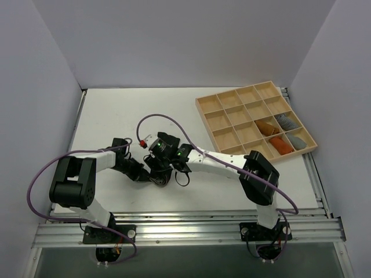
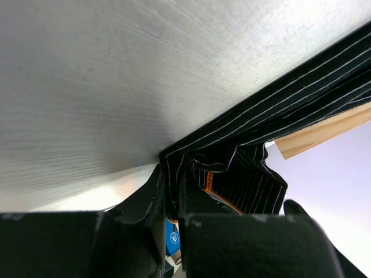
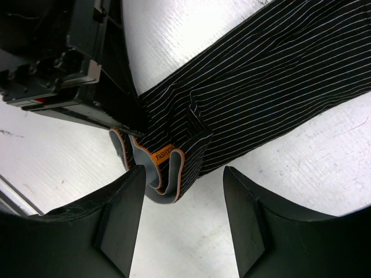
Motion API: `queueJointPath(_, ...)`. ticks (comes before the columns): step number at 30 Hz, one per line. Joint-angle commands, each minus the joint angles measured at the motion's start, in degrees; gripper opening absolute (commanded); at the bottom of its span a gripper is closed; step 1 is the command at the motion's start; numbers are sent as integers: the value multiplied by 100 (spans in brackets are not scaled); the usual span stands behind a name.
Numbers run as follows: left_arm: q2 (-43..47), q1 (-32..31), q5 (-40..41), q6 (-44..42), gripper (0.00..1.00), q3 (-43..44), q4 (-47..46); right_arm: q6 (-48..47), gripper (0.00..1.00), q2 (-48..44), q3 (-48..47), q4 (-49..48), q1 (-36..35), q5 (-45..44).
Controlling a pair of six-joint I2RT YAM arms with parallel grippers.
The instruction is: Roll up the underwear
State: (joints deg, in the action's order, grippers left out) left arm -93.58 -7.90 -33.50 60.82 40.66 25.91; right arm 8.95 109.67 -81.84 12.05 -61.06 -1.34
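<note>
Nearest the bases, both arms fold inward and meet low over the desk (image 1: 116, 116), mid-front. The underwear (image 3: 261, 75) lies there, under the two wrists. It is black pinstripe fabric, hard to make out from the top view.

Left pincer (image 2: 170, 176): clamped on the underwear. Its fingers are together on a bunched edge right at desk level, and the fabric fans out past the tips. Likely it is anchoring the turned end so it doesn't spring open.

Right pincer (image 3: 184, 174): fingers apart, nothing held, straddling the waistband end from above. The waistband (image 3: 152, 174), grey with orange trim, curls over on itself between those fingers, so one turn looks started. The open span looks set to close on that curl and take it over, but that is a guess.

Beyond the curl, the rest of the garment stretches away flat on the desk, unrolled. So the task reads as early, with most of the length left to wind.

Risks: the soft fabric may slip or the curl may loosen at any regrip. The two pincers are also very close to each other.

Far right: a wooden tray (image 1: 232, 92) with compartments. Orange rolls (image 1: 266, 126) and grey rolls (image 1: 284, 120) sit in the right-hand cells, well apart from the work.
</note>
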Motion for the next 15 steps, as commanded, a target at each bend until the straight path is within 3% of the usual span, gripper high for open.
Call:
queueJointPath(1, -64, -18, 89, -96, 2, 179, 90, 37, 51, 151, -16, -36, 6, -217)
queueJointPath(6, -55, -19, 54, -105, 8, 205, 90, 19, 46, 353, -86, -168, 6, -112)
queueJointPath(8, -20, -19, 45, -96, 11, 214, 116, 10, 34, 450, -130, -195, -3, -24)
queueJointPath(9, -2, -18, 54, -96, 16, 222, 125, 19, 23, 476, -174, -186, -11, 11)
queueJointPath(12, 85, -19, 54, -44, 22, 240, 133, 63, 13, 529, -148, -256, -73, 73)
queueJointPath(15, 182, -18, 62, -17, 31, 249, 168, 107, 11, 538, -78, -352, -99, 389)
